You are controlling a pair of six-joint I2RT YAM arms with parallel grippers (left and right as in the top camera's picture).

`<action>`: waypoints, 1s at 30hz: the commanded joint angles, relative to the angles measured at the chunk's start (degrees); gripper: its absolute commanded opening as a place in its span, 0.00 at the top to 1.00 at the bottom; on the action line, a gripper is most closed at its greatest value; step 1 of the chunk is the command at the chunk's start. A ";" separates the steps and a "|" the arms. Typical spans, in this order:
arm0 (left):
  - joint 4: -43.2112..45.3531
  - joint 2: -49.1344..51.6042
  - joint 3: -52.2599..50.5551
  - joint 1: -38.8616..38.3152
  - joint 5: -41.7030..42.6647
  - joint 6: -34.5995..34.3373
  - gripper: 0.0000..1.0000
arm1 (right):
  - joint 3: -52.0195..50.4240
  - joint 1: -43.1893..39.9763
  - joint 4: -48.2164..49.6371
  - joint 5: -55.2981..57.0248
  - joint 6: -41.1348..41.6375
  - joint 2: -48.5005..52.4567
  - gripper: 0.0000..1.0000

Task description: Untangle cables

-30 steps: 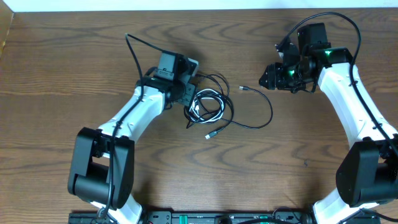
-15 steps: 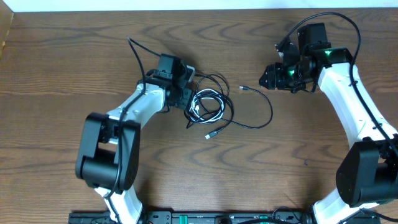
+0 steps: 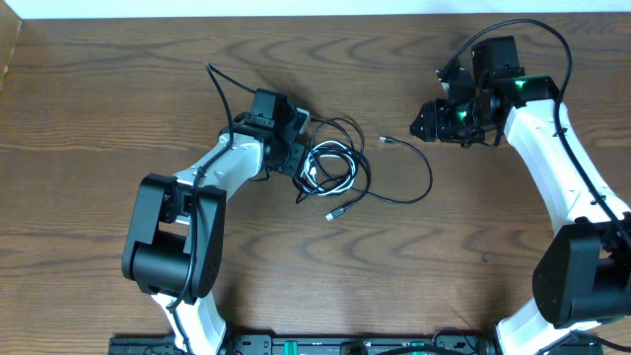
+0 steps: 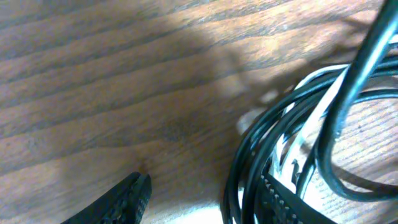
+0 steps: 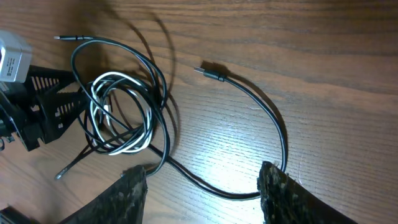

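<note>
**Cable knot at mid-table, both grippers with jaws apart**

The cables (image 3: pixel 333 170) lie in a loose knot near the middle of the table (image 3: pixel 99 89), a little closer to its far edge than to its near one. At the core is a white cable (image 5: pixel 118 76) coiled in a few rings, with black cords wound through and around it. One black cable (image 5: pixel 277 134) leaves the knot and sweeps toward the right edge in a wide arc. It curls back to end in a small plug (image 5: pixel 209 73) lying alone on bare wood. A second plug end (image 3: pixel 333 213) lies just beyond the coil on the side of the near edge. A thin jack (image 5: pixel 69 38) sticks out on the far-edge side.

The left gripper (image 3: pixel 299 155) sits right against the knot's left side. Its wrist view shows the fingers spread. One fingertip (image 4: pixel 127 196) is over bare wood, and the other is half hidden under the black loops. The coil's rim seems to lie across that second finger, though the close, blurred view does not show whether any cord touches a pad. Nothing is pinched.

The right gripper (image 3: pixel 424 123) is well apart from the knot, toward the far right corner. Its jaws are also apart, with nothing between them. In its own view the black arc runs across the wood below, between its two fingers (image 5: pixel 127 196).
</note>
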 commanded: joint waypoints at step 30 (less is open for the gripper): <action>1.75 -2.91 -0.90 -2.38 1.88 -2.62 0.93 | -0.17 0.57 -0.09 -0.35 -1.09 -0.20 0.45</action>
